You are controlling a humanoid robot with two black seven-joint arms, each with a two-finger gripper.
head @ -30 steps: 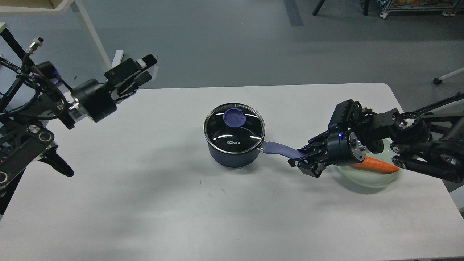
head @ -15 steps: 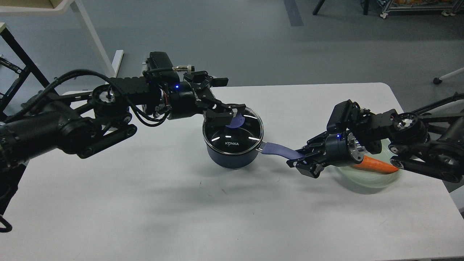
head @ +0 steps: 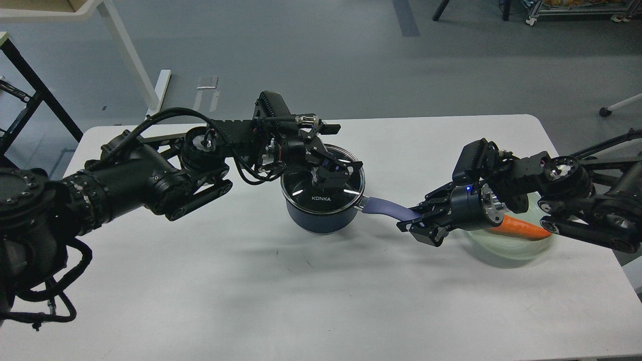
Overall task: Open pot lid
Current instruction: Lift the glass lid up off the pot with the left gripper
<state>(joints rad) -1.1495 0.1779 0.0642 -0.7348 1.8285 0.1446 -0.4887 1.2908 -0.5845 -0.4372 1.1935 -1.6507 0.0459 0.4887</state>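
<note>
Now pot (head: 321, 213) handle (head: 383, 206) points right, right claw (head: 419, 220) clamping it; left claw (head: 333, 170) open over lid knob (head: 335, 166).

Even overhead light, soft shadows, glare streaks on lid (head: 323, 188).

A lab: bare grey floor (head: 321, 65), white worktable (head: 281, 281), metal rack on castors (head: 572, 12).

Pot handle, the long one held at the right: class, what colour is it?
Purple-blue pot handle; the head view shows it best.
</note>
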